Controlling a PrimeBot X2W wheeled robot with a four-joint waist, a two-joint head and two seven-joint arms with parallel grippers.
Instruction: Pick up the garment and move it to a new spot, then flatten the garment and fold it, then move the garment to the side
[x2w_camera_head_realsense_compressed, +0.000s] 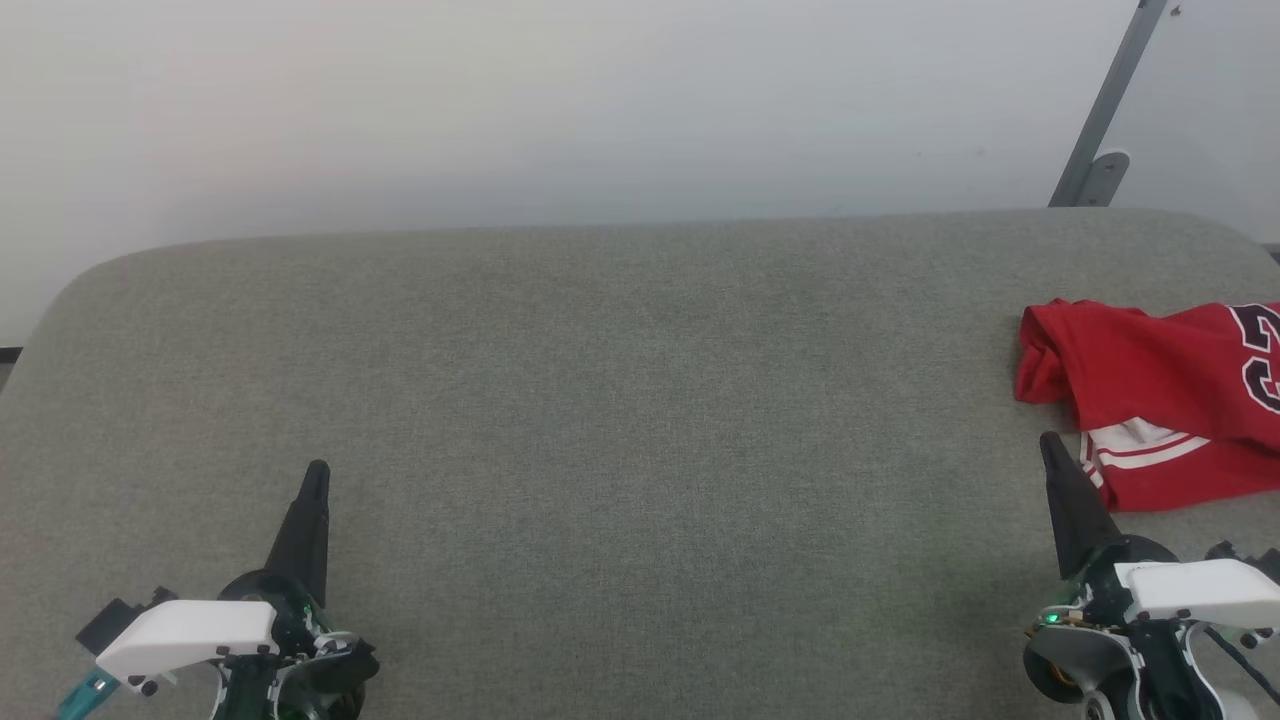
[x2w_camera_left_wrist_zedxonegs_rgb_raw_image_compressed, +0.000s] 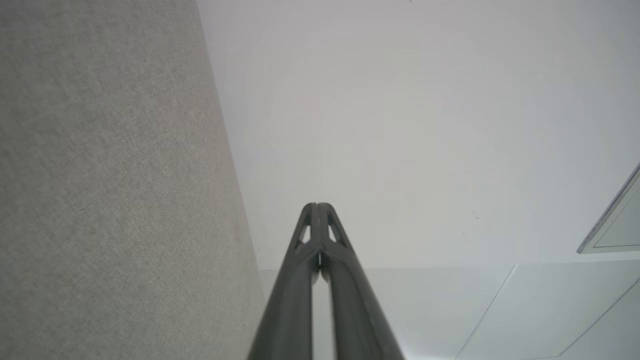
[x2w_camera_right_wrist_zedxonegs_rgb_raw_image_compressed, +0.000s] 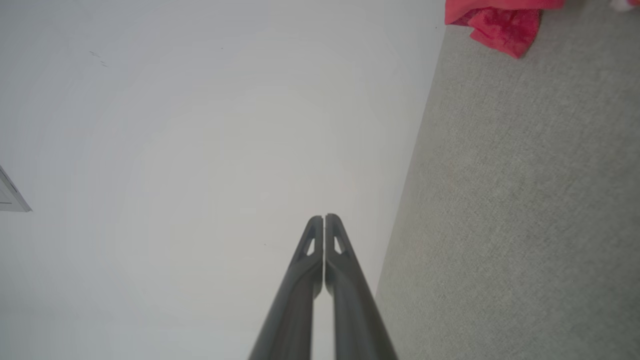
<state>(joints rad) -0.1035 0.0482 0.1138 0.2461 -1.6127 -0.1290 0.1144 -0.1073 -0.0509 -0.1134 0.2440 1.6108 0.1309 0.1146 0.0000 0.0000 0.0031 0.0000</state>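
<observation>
The garment (x2w_camera_head_realsense_compressed: 1160, 395) is a red jersey lying crumpled at the right edge of the grey fabric surface (x2w_camera_head_realsense_compressed: 620, 420), with white striped trim and part of a dark number showing. A red corner of the garment (x2w_camera_right_wrist_zedxonegs_rgb_raw_image_compressed: 500, 25) shows at the top of the right wrist view. My right gripper (x2w_camera_head_realsense_compressed: 1048, 440) is shut and empty, its tip just left of the garment's near edge. My left gripper (x2w_camera_head_realsense_compressed: 318, 468) is shut and empty at the lower left, far from the garment. Both pairs of fingers are pressed together in the wrist views, the left gripper (x2w_camera_left_wrist_zedxonegs_rgb_raw_image_compressed: 316, 205) and the right gripper (x2w_camera_right_wrist_zedxonegs_rgb_raw_image_compressed: 324, 217).
A pale wall (x2w_camera_head_realsense_compressed: 560, 110) rises behind the grey surface's rounded far edge. A grey metal bracket (x2w_camera_head_realsense_compressed: 1100, 130) leans at the upper right. The wide middle of the surface lies between my grippers.
</observation>
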